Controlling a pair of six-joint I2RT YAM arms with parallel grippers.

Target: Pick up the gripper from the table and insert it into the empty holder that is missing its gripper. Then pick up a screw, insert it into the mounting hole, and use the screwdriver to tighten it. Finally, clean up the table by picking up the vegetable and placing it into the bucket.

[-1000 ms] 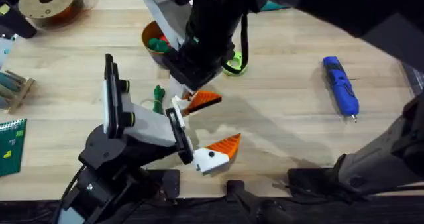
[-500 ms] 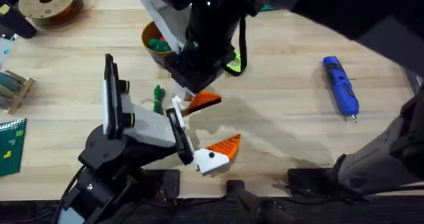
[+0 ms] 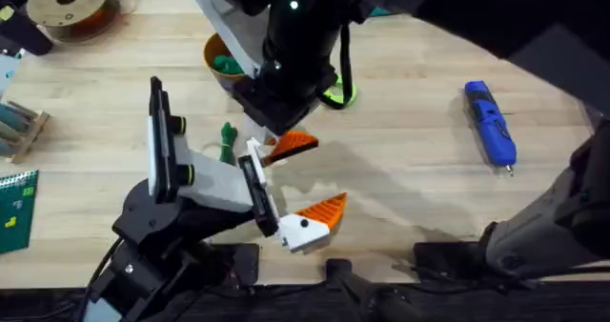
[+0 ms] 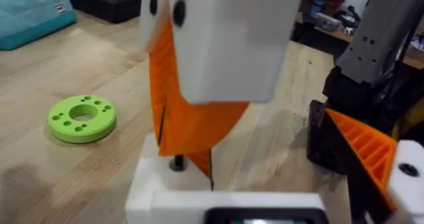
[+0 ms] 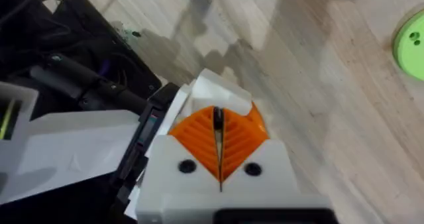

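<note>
My left gripper (image 3: 329, 172) stands open near the front middle, its white fingers with orange ribbed pads (image 3: 322, 209) spread wide. The upper orange finger (image 3: 292, 146) sits in its holder on the white rail (image 4: 225, 199). My right arm reaches across from the back, and its gripper (image 3: 270, 131) points down at that finger's white base. It is shut, with a thin dark piece that looks like a screw (image 5: 217, 118) pinched between its pads. The dark-green vegetable (image 3: 227, 137) lies just left of them. The orange bucket (image 3: 212, 48) is partly hidden behind the right arm. The blue screwdriver (image 3: 490, 122) lies at the right.
A bright green ring with holes (image 3: 339, 95) lies behind the grippers. A filament spool (image 3: 67, 3) stands at the back left. A wooden rack (image 3: 19, 127) and a green board (image 3: 14, 203) sit on the left edge. Bare tabletop lies between the grippers and the screwdriver.
The right arm has shifted slightly toward the front left. The left gripper and both orange fingers have stayed in place.
</note>
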